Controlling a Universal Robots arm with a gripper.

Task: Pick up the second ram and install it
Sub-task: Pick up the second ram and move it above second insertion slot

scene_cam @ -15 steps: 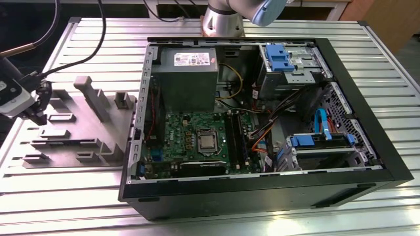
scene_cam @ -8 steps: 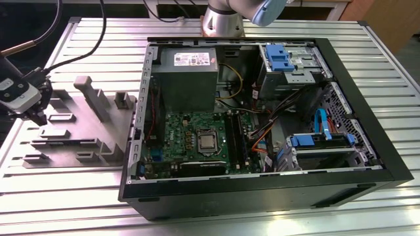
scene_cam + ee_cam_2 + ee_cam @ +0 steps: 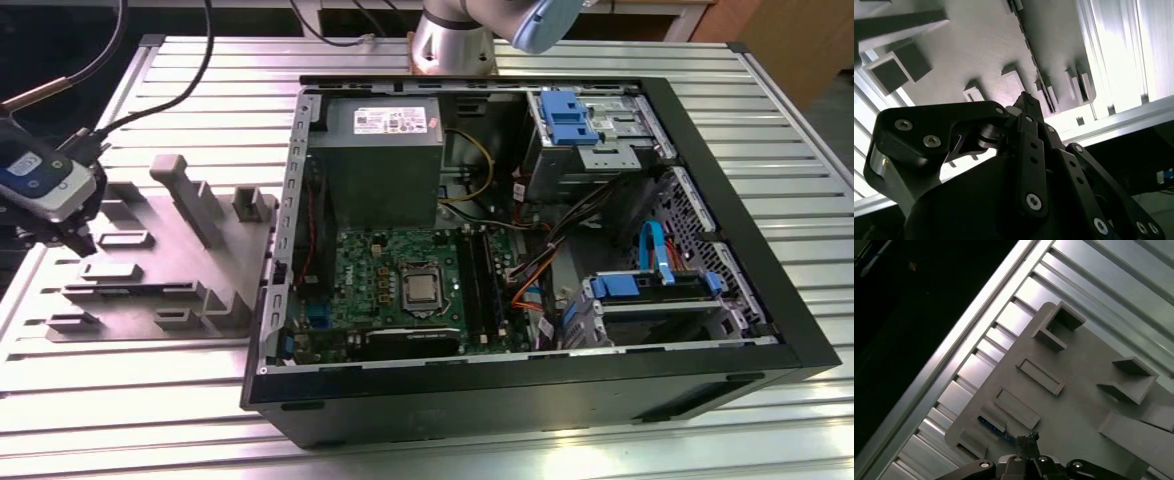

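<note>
First wrist view: one end effector (image 3: 1028,439), narrowed, grips one second ram (image 3: 993,426) in one fixture (image 3: 1079,370) near the bench (image 3: 1094,270) edge.

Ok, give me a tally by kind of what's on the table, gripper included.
Open computer case: 1
Grey plastic fixture: 1
Ram stick in the fixture: 1
Gripper: 1
Total: 4

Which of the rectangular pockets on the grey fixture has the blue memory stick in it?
The pocket nearest the gripper, at the grey fixture's corner: the second ram shows blue inside it, while the two neighbouring pockets look empty.
</note>
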